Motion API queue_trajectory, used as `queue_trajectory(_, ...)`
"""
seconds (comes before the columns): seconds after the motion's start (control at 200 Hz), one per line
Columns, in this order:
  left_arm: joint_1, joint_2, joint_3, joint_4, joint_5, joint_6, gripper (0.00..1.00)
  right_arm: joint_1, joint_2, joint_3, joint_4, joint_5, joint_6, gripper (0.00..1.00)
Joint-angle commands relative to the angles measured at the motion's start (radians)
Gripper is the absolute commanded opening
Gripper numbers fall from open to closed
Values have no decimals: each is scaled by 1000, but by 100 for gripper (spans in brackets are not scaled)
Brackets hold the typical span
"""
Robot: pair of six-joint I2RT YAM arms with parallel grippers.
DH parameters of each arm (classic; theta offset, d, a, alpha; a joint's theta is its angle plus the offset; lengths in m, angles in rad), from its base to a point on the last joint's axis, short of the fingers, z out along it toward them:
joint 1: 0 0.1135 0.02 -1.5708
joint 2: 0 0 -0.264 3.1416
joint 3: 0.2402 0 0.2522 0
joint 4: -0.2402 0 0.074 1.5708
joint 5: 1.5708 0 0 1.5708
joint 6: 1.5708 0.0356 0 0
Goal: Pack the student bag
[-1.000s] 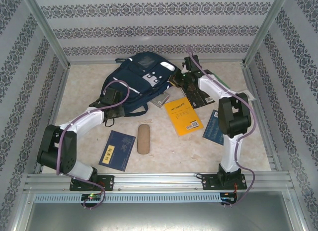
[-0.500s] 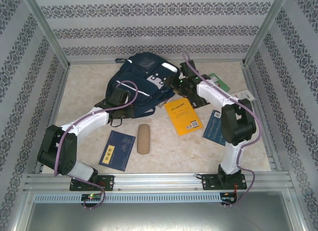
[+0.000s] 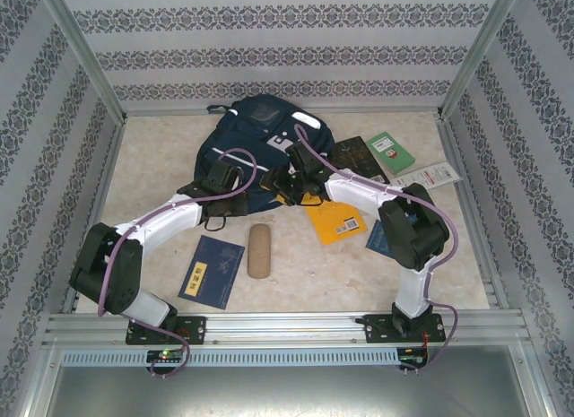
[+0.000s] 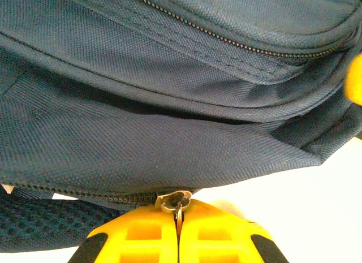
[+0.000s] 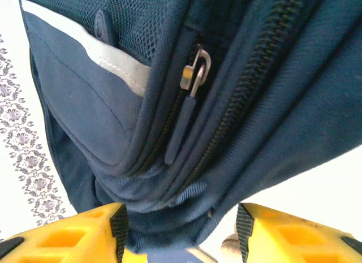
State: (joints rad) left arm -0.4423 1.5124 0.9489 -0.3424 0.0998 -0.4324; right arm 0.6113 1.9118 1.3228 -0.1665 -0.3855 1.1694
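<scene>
The student bag (image 3: 260, 134) lies at the back middle of the table, navy blue with a white stripe (image 5: 113, 59). My left gripper (image 3: 221, 178) is at its near left edge. In the left wrist view this left gripper (image 4: 179, 211) is shut on a metal zipper pull (image 4: 176, 199) under the bag's fabric (image 4: 169, 104). My right gripper (image 3: 292, 178) is at the bag's near right edge. There the right gripper (image 5: 182, 229) stands open astride a fold of the bag (image 5: 186, 201), with a gap at the right pad. A second zipper pull (image 5: 195, 70) hangs above.
A yellow book (image 3: 339, 221) lies by the right arm and a blue book (image 3: 211, 272) at front left, with a tan pencil case (image 3: 259, 251) between them. Another blue book (image 3: 381, 239) sits under the right arm. A dark book (image 3: 360, 154), a green book (image 3: 392, 152) and a white leaflet (image 3: 430, 174) lie at back right.
The right arm swung left from the books at the bag's right side to its near edge, and its jaws opened. The left gripper slid slightly right, still shut.
</scene>
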Motion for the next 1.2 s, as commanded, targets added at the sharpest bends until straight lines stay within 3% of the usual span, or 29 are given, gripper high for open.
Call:
queue_trajectory(0.0, -19, -5, 30, -21, -7, 24, 0, 9, 51, 33, 47, -3, 66, 46)
queue_trajectory(0.105, -21, -10, 30, -32, -14, 27, 0, 11, 67, 42, 46, 19, 66, 32)
queue_trajectory(0.225, -20, -9, 36, -56, -41, 33, 0, 8, 53, 67, -9, 70, 8, 0)
queue_trajectory(0.515, 38, 7, 86, -188, -188, 80, 0, -62, -38, 159, -173, 162, -209, 0)
queue_trajectory(0.684, 131, 44, 138, -233, -199, 109, 0, -133, -64, 239, -287, 187, -347, 0)
queue_trajectory(0.924, 274, 176, 251, -251, -173, 151, 0, -251, -107, 231, -329, 174, -421, 0)
queue_trajectory(1.094, 294, 320, 358, -261, -172, 193, 0, -295, -129, 195, -321, 163, -435, 0)
queue_trajectory(1.194, 294, 306, 362, -247, -144, 182, 0, -296, -111, 204, -306, 129, -461, 0)
